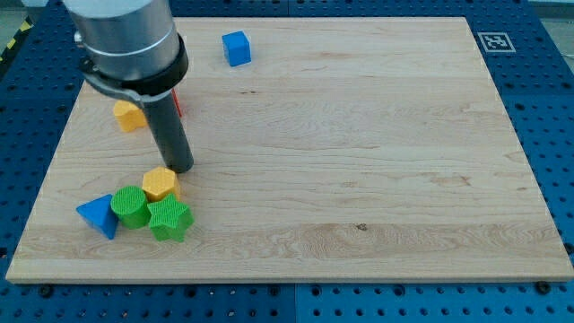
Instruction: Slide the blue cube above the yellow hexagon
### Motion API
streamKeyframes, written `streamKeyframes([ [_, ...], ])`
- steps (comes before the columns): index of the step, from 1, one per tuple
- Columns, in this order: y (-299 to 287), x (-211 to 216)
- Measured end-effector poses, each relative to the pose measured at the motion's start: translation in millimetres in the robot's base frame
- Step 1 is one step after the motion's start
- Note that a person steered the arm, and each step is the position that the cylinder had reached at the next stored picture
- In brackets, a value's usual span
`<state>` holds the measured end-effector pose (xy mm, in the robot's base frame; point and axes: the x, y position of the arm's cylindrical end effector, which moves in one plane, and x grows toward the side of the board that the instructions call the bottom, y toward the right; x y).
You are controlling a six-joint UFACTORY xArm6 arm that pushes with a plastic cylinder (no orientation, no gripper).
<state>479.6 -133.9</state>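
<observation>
The blue cube [237, 48] sits near the view's top, left of centre on the wooden board [359, 144]. The yellow hexagon [160, 184] lies at the lower left, touching a green round block [131, 206] and a green star-shaped block [169, 219]. My tip [180, 167] stands just above and slightly right of the yellow hexagon, far below the blue cube. The thick arm body hides part of the board's upper left.
A blue triangular block [99, 215] lies left of the green round block. Another yellow block [129, 116] sits at the left beside the rod. A red block [178, 104] is mostly hidden behind the rod. A marker tag [492, 41] is at the board's top right corner.
</observation>
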Motion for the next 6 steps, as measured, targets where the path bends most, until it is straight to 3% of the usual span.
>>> streamKeyframes([
  [1, 46.9, -34.5],
  [3, 68.9, -198.5],
  [4, 112.8, -231.2],
  [5, 176.7, -230.6],
  [6, 183.3, -274.6],
])
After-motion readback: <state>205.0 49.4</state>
